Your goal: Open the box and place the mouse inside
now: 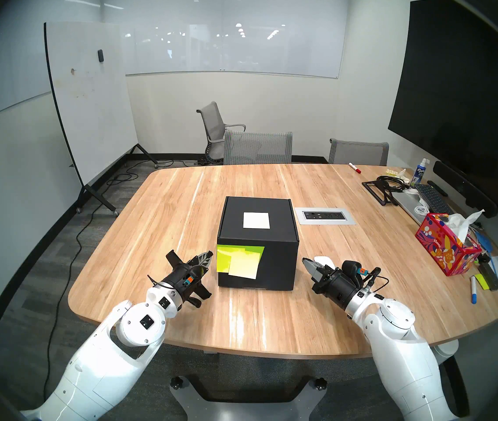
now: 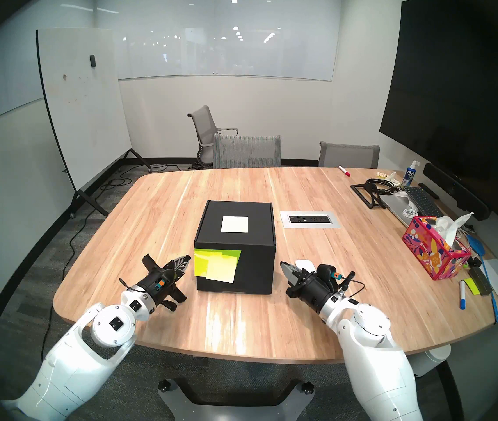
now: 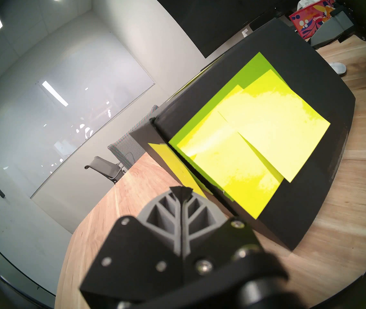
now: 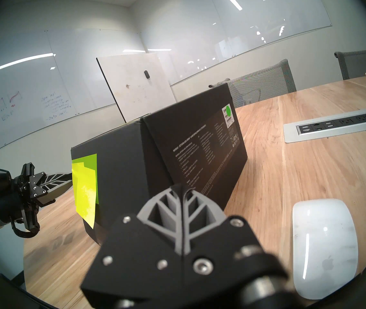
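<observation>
- Mtg room: glass whiteboard walls, rolling whiteboard (image 1: pixel 90 101) at left, dark wall screen (image 1: pixel 466 86) at right, grey mesh chairs (image 1: pixel 258 147) behind a light wood surface (image 1: pixel 181 204).
- Box (image 1: pixel 258 244): matte black cardboard cube, ctr of surface, lid down. White square label (image 1: pixel 256 220) on top. Yellow-green sticky notes (image 1: pixel 238 261) overlap on front face, left half; one wraps round the left front corner per left wrist view. Right side carries small white print + a sticker w/ green dot (image 4: pixel 228 111).
- Mouse (image 4: pixel 325 248): white, low oval, grey logo, flat on surface just right of box's front right corner; apart from box. In head views mostly hidden behind right tool.
- Left tool (image 1: pixel 208 257): clenched, fingers pressed together, nothing held. Tip near box's front left corner, close to sticky notes; contact not clear.
- Right tool (image 1: pixel 306 264): clenched, empty. Sits just beside mouse, above surface, pointing toward box's front right corner.
- Power/data panel (image 1: pixel 325 216): silver, set into surface right of box.
- Far right clutter: red floral tissue box (image 1: pixel 448 247) w/ tissue up, keyboard (image 1: pixel 433 198), cables, spray bottle (image 1: pixel 421 171), red marker (image 1: pixel 354 167), blue marker (image 1: pixel 473 289).
</observation>
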`<action>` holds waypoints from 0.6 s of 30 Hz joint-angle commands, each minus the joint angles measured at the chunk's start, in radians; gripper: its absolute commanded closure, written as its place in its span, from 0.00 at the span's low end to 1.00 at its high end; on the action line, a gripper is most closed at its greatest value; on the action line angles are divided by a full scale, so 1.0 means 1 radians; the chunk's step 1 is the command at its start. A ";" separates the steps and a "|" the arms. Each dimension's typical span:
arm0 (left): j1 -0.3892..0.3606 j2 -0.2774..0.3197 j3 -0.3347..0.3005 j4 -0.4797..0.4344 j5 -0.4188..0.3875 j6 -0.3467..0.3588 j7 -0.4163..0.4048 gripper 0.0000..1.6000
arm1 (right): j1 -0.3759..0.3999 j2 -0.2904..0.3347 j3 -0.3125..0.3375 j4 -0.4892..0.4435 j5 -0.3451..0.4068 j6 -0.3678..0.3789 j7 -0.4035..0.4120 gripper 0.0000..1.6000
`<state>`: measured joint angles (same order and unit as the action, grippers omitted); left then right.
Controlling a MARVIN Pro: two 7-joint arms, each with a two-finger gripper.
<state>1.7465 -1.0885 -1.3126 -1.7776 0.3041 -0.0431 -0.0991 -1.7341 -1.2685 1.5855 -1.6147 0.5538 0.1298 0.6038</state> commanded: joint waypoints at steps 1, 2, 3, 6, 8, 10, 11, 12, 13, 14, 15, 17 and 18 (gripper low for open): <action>-0.005 0.001 -0.001 -0.017 0.003 -0.005 0.002 1.00 | 0.011 0.002 -0.001 -0.015 -0.001 0.002 0.000 1.00; -0.005 0.001 -0.001 -0.017 0.003 -0.005 0.002 1.00 | 0.011 0.002 -0.001 -0.015 -0.001 0.002 0.000 1.00; -0.005 0.001 -0.001 -0.017 0.003 -0.005 0.002 1.00 | 0.011 0.002 -0.001 -0.015 -0.001 0.002 0.000 1.00; -0.005 0.001 -0.001 -0.017 0.003 -0.005 0.002 1.00 | 0.011 0.002 -0.001 -0.015 -0.001 0.002 0.000 1.00; -0.005 0.001 -0.001 -0.017 0.003 -0.005 0.002 1.00 | 0.011 0.002 -0.001 -0.015 -0.001 0.002 0.000 1.00; -0.005 0.001 -0.001 -0.017 0.003 -0.005 0.002 1.00 | 0.011 0.002 -0.001 -0.015 -0.001 0.002 0.000 1.00; -0.005 0.001 -0.001 -0.017 0.003 -0.005 0.002 1.00 | 0.011 0.002 -0.001 -0.015 -0.001 0.002 0.000 1.00; -0.005 0.001 -0.001 -0.017 0.003 -0.005 0.002 1.00 | 0.011 0.002 -0.001 -0.015 -0.001 0.002 0.000 1.00; -0.005 0.001 -0.001 -0.017 0.003 -0.005 0.002 1.00 | 0.011 0.002 0.000 -0.015 -0.001 0.002 0.000 1.00; -0.005 0.001 -0.001 -0.017 0.003 -0.005 0.002 1.00 | 0.011 0.001 0.000 -0.015 -0.001 0.002 0.000 1.00; -0.005 0.001 -0.001 -0.017 0.003 -0.005 0.002 1.00 | 0.011 0.001 0.000 -0.015 -0.001 0.002 0.000 1.00; -0.005 0.001 -0.001 -0.017 0.003 -0.005 0.002 1.00 | 0.011 0.001 0.000 -0.015 -0.001 0.002 0.000 1.00; -0.005 0.001 -0.001 -0.017 0.003 -0.005 0.002 1.00 | 0.011 0.001 0.000 -0.015 -0.001 0.002 0.000 1.00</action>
<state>1.7465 -1.0885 -1.3126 -1.7776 0.3041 -0.0431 -0.0991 -1.7341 -1.2688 1.5858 -1.6147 0.5533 0.1299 0.6041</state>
